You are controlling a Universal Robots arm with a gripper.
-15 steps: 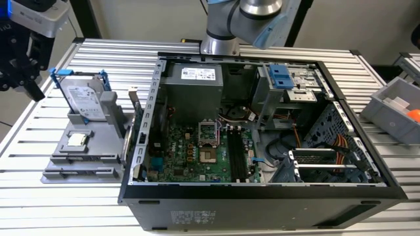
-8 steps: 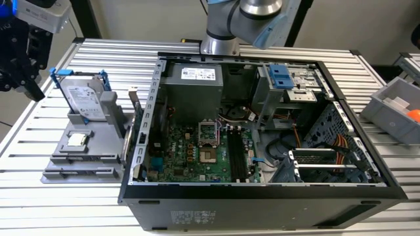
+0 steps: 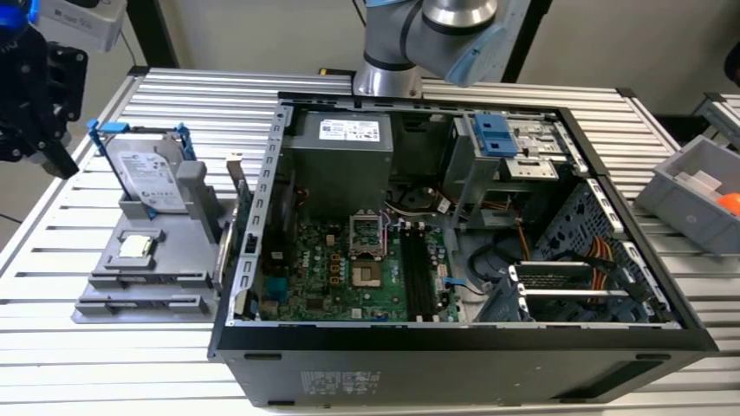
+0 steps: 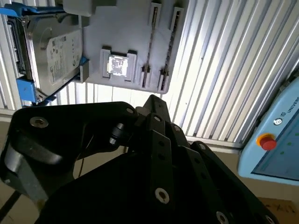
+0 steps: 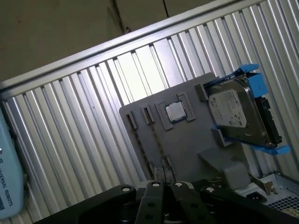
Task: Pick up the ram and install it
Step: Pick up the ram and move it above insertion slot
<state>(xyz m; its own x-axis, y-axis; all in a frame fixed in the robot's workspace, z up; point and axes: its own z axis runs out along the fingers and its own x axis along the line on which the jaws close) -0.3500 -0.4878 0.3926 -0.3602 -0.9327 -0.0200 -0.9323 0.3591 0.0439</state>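
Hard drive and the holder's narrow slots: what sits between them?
A square silver chip sits in its recess on the gray holder, between the hard drive and the narrow slots, in both wrist views.

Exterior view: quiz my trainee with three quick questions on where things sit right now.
1. True or false: the hard drive lies flat inside the computer case.
2. Fill in: the grey holder has a square pocket holding a ____.
3. Where is the gripper? A inside the case; B at the exterior view's left edge, outside the case; C resting on the holder's base.
Key: 1 false, it stands in the holder; 2 processor chip; 3 B.
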